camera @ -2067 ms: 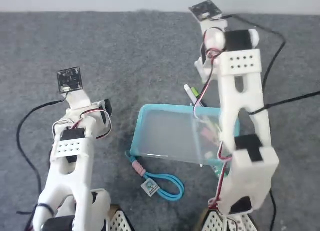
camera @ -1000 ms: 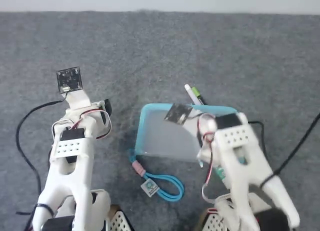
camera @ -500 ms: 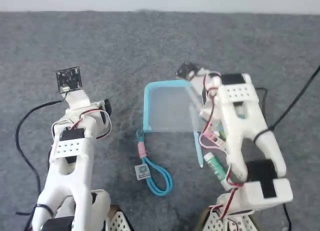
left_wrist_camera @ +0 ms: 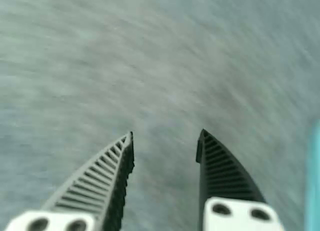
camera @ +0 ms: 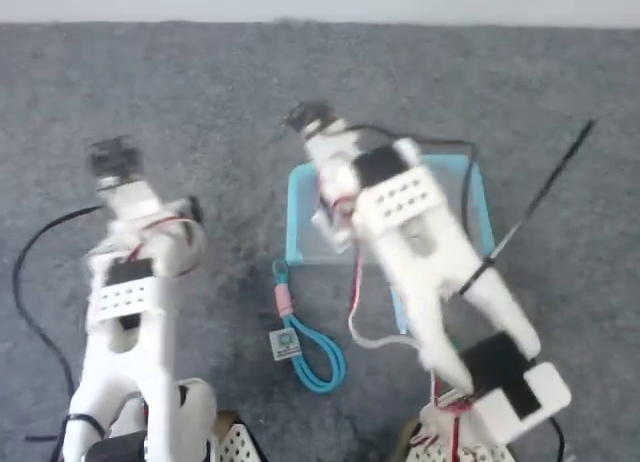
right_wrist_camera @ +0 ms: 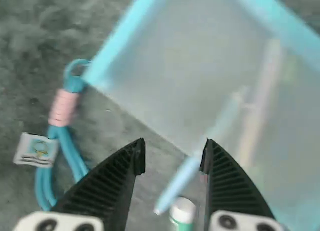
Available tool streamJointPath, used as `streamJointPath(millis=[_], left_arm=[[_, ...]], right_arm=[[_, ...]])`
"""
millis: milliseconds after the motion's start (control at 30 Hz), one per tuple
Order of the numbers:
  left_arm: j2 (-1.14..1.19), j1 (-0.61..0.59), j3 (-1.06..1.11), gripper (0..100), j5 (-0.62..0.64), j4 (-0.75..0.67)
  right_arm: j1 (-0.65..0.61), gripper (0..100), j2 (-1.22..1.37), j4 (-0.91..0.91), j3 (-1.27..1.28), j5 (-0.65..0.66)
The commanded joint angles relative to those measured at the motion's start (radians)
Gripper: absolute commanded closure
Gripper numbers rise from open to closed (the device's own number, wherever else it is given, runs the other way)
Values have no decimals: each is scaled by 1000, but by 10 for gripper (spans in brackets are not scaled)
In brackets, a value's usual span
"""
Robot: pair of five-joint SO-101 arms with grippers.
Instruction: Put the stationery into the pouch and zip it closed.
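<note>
The right end effector (right_wrist_camera: 174,143) is open, its jaws apart, gripping nothing. Beyond its fingertips the translucent, teal-edged pouch (right_wrist_camera: 200,66) lies flat on the grey counter (right_wrist_camera: 30,31). Between the jaws we see a blue pen (right_wrist_camera: 182,183). Its far part overlaps the pouch, and we cannot tell whether that part is inside. A white-capped green tube (right_wrist_camera: 182,211) lies on the counter just beside the pen's near tip, outside the pouch. Pale items (right_wrist_camera: 262,91) show through the pouch wall, too blurred to identify. The teal strap (right_wrist_camera: 44,186), with a pink bead (right_wrist_camera: 64,106) and a tag (right_wrist_camera: 34,150), runs from the pouch corner past one finger. The left end effector (left_wrist_camera: 166,136) is open above the counter, gripping nothing, with a pouch edge off to one side.
</note>
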Motion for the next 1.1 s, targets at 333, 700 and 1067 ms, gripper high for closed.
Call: streamJointPath(millis=[333,700,1067], left_arm=[[-41,-203,-70,804,91,-95],[-41,-198,-67,804,91,-100],[-41,-195,-65,804,91,-100]], right_arm=[[-321,822,-53,-297,201,-344],[-334,822,150,-378,196,-362],[-328,828,309,-363,98,-361]])
